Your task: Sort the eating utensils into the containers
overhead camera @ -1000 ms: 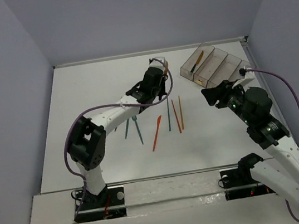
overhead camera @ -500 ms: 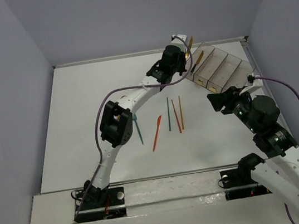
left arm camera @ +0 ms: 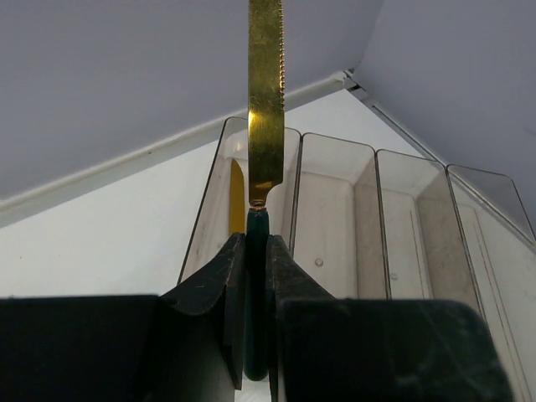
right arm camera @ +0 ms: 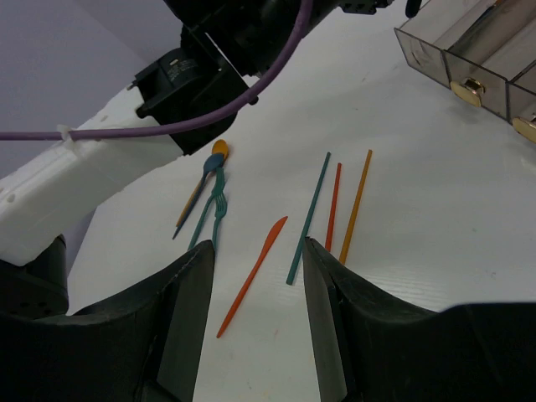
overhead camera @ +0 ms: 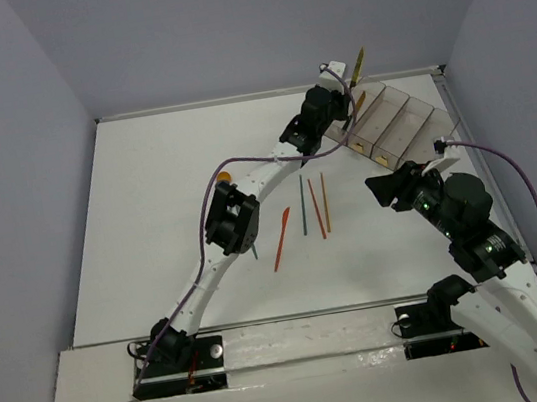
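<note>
My left gripper is shut on the dark handle of a yellow-bladed knife, held blade-up just above the leftmost of the smoky-clear containers. That bin holds another yellow knife. My right gripper is open and empty, hovering right of the loose utensils. On the table lie an orange knife, a teal chopstick, a red chopstick, an orange chopstick, teal forks and an orange-bowled spoon.
The left arm stretches diagonally across the table and covers part of the forks in the top view. The containers sit at the far right against the back wall. Brass clasps show on their near ends.
My left gripper has carried the yellow knife from the table's middle, far and right, to above the leftmost bin. The right arm has shifted only slightly.
</note>
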Available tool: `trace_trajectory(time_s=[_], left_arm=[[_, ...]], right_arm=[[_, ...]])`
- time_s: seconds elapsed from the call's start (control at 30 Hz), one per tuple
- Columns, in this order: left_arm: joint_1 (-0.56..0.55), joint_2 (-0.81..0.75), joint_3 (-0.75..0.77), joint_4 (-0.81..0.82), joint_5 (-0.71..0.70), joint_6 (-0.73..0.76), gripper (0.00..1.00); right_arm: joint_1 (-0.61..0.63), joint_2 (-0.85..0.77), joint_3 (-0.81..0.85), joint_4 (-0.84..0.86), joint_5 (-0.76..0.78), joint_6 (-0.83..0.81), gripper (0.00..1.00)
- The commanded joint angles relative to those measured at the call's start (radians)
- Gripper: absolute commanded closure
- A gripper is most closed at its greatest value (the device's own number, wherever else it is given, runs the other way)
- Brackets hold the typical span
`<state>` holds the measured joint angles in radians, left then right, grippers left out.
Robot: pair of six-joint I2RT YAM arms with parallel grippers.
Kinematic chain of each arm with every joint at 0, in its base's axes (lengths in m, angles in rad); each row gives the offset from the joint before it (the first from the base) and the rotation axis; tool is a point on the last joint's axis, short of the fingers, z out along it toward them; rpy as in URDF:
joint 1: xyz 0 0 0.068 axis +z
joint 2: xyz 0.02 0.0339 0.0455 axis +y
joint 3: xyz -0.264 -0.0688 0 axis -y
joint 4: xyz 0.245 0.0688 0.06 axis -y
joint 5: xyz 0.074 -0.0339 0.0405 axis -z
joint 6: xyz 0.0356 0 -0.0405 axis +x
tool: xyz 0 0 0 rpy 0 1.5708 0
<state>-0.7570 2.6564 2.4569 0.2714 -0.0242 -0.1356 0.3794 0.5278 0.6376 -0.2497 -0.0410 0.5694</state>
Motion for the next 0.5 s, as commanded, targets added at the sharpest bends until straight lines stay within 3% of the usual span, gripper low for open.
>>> trace_trajectory(time_s=[0.0, 0.47], left_arm=[[0.013, 0.042, 0.077, 0.210, 0.061, -0.028, 1.00], [0.053, 0.135, 0.122, 0.244, 0.148, -0.093, 1.00]], right_arm=[[0.004, -0.025, 0.007, 0.059, -0.040, 0.006, 0.48], [0.004, -0.029, -0.003, 0.063, -0.071, 0.018, 0.48]])
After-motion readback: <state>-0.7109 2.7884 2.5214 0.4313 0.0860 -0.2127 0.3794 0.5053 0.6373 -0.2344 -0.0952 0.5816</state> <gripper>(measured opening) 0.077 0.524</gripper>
